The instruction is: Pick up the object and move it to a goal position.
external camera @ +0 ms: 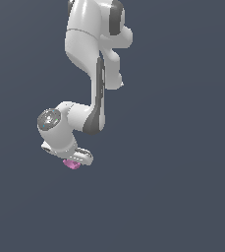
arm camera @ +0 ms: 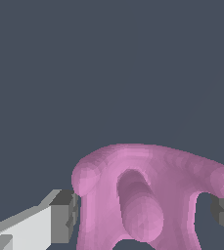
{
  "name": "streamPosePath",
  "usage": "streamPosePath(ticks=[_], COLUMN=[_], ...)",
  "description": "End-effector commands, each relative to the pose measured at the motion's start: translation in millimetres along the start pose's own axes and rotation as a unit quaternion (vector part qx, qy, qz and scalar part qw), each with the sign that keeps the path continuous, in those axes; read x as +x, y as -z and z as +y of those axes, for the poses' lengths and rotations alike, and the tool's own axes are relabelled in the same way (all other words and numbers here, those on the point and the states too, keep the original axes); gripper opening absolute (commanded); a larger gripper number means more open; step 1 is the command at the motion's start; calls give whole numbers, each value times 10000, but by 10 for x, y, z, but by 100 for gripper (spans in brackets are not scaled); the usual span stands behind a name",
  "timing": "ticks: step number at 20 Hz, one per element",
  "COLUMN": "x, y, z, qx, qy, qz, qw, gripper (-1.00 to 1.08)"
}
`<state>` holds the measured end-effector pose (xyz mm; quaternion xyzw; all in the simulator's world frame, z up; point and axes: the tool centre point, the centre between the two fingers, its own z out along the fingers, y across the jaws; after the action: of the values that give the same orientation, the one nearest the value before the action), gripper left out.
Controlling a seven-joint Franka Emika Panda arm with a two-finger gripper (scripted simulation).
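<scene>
Pink lump (arm camera: 147, 195) pinched between the gripper (arm camera: 147, 212) fingers (arm camera: 62, 217), nothing but plain grey backdrop around.

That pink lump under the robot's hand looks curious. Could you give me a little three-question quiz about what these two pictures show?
1. True or false: in the exterior view the pink object peeks out just beneath the gripper.
2. In the wrist view, where does the pink object sit? A) between the two fingers B) far beyond them C) out of sight
3. Fill in: the finger pads are coloured ____.

Key: 1 true. 2 A, with one finger close on each side; whether the pads press on it cannot be told. 3 grey.
</scene>
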<state>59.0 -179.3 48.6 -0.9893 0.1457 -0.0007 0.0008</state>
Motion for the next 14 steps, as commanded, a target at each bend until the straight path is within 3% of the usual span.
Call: streamPosePath(ticks=[1,5,6,14], x=[-3,10,10,10], y=[-87,-90,-90,-90], z=[22,23,23,23], qx=[-9,-9,-9,-9], qy=[-11,-11,-11,-11], qz=[-7,-7,-7,-7], qw=[10000,10000,10000,10000], gripper=[100,100,-100,-100])
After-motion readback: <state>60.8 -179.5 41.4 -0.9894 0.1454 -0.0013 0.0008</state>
